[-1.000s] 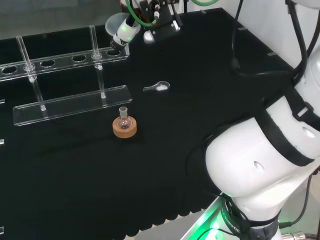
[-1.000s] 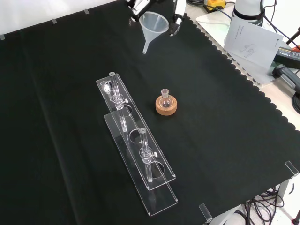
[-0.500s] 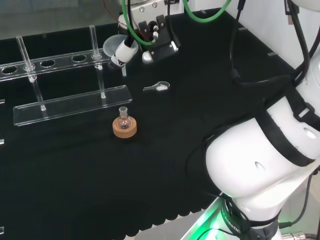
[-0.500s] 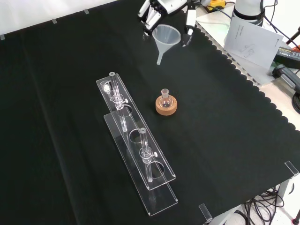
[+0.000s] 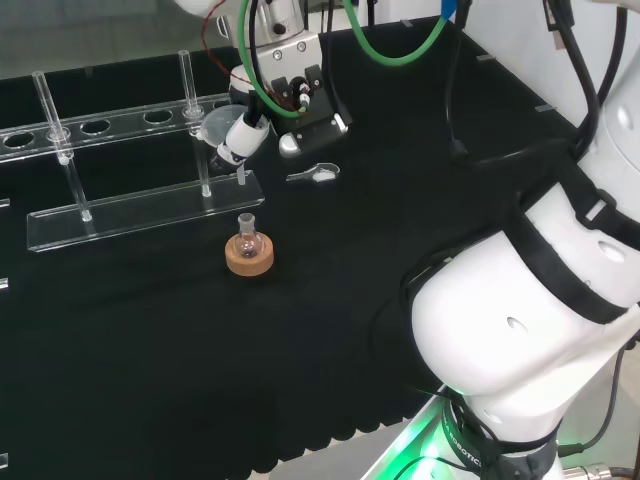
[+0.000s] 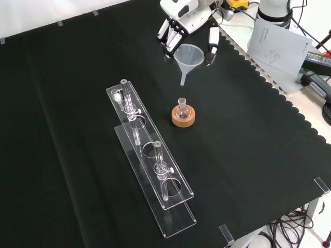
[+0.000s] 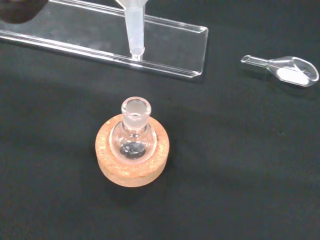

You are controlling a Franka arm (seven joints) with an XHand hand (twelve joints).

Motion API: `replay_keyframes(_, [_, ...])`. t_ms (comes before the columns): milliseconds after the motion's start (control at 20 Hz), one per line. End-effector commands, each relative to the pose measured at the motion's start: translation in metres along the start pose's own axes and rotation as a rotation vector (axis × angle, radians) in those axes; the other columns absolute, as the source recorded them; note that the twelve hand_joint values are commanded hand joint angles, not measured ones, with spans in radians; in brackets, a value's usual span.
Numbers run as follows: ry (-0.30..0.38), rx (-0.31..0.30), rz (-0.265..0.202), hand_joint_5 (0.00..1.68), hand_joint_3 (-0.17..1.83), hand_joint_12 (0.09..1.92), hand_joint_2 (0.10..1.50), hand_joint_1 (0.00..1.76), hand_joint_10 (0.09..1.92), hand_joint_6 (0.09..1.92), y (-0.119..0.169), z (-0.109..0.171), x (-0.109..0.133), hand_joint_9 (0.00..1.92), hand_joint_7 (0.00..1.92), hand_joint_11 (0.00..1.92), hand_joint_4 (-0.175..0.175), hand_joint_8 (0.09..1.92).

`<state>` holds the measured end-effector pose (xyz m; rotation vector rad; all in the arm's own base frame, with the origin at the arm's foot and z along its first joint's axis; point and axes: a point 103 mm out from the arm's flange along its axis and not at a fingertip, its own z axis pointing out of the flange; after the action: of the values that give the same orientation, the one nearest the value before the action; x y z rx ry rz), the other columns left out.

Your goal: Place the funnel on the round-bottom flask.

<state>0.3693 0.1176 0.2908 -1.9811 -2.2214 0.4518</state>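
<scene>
Black cloth covers the worktop [image 5: 330,260] in the head view. The hand [image 5: 285,75] hangs above it, up near the far side. Its fingers are curled round a clear funnel [image 5: 222,128] and pinch it by the wide top. The funnel's thin tube points down and a little to the right. A small round flask [image 5: 247,240] sits upright in a cork ring [image 5: 249,256], nearer to us than the funnel and apart from it. A clear rack [image 5: 130,160] stands to the left, and the funnel hangs in front of its right end. A little clear scoop [image 5: 315,174] with white powder lies on the cloth, to the right of the funnel.

Seen from the front view, the hand [image 6: 183,23] comes in from the top. The funnel [image 6: 188,58] hangs below it with fingers on both sides of the rim. The funnel is up in the air and touches nothing else. The flask [image 6: 181,108] in its cork ring [image 6: 184,117] stands lower in the view, well apart from the funnel's tip. The rack [image 6: 150,160] runs down the middle of the cloth, to the left of the flask.

Up close in the wrist view, the funnel's tube [image 7: 135,30] ends above the flask's open neck [image 7: 135,110], with a gap between them. The cork ring [image 7: 132,157] holds the flask. The scoop [image 7: 285,70] lies off to one side, and the rack's flat base [image 7: 110,42] shows behind the tube.
</scene>
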Motion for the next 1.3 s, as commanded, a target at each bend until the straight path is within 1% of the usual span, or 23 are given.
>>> replay_keyframes(50, [0.018, 0.028, -0.012, 0.69, 0.48, 1.28, 0.81, 0.70, 0.72, 0.73, 0.007, 0.016, 0.009, 1.05, 0.84, 0.53, -0.048, 0.91])
replay_keyframes(100, [0.023, 0.034, -0.015, 0.69, 0.48, 1.28, 0.80, 0.70, 0.72, 0.73, 0.009, 0.018, 0.007, 1.05, 0.84, 0.53, -0.049, 0.91])
replay_keyframes(150, [0.063, 0.024, -0.065, 0.69, 0.48, 1.28, 0.80, 0.70, 0.72, 0.73, 0.009, 0.021, 0.002, 1.05, 0.84, 0.54, -0.049, 0.91])
replay_keyframes(200, [0.069, 0.028, -0.074, 0.69, 0.48, 1.28, 0.80, 0.70, 0.72, 0.73, 0.010, 0.024, -0.002, 1.05, 0.84, 0.54, -0.050, 0.91])
replay_keyframes(500, [0.037, 0.044, -0.040, 0.69, 0.49, 1.28, 0.80, 0.70, 0.72, 0.73, 0.011, 0.043, 0.001, 1.05, 0.85, 0.54, -0.051, 0.91])
replay_keyframes(800, [0.005, 0.052, -0.017, 0.69, 0.49, 1.27, 0.80, 0.70, 0.72, 0.73, 0.014, 0.049, 0.015, 1.04, 0.85, 0.54, -0.052, 0.91])
replay_keyframes(900, [-0.003, 0.051, -0.002, 0.69, 0.49, 1.27, 0.80, 0.70, 0.72, 0.73, 0.013, 0.048, 0.022, 1.04, 0.85, 0.55, -0.053, 0.91])
replay_keyframes(1100, [0.012, 0.058, -0.010, 0.70, 0.49, 1.27, 0.80, 0.71, 0.72, 0.74, 0.016, 0.050, 0.019, 1.04, 0.85, 0.55, -0.054, 0.91])
replay_keyframes(1250, [0.012, 0.052, -0.004, 0.70, 0.49, 1.27, 0.80, 0.71, 0.72, 0.74, 0.018, 0.053, 0.014, 1.05, 0.85, 0.55, -0.055, 0.91])
replay_keyframes(1300, [0.001, 0.047, 0.004, 0.70, 0.49, 1.27, 0.80, 0.71, 0.71, 0.74, 0.017, 0.053, 0.020, 1.05, 0.85, 0.55, -0.055, 0.91])
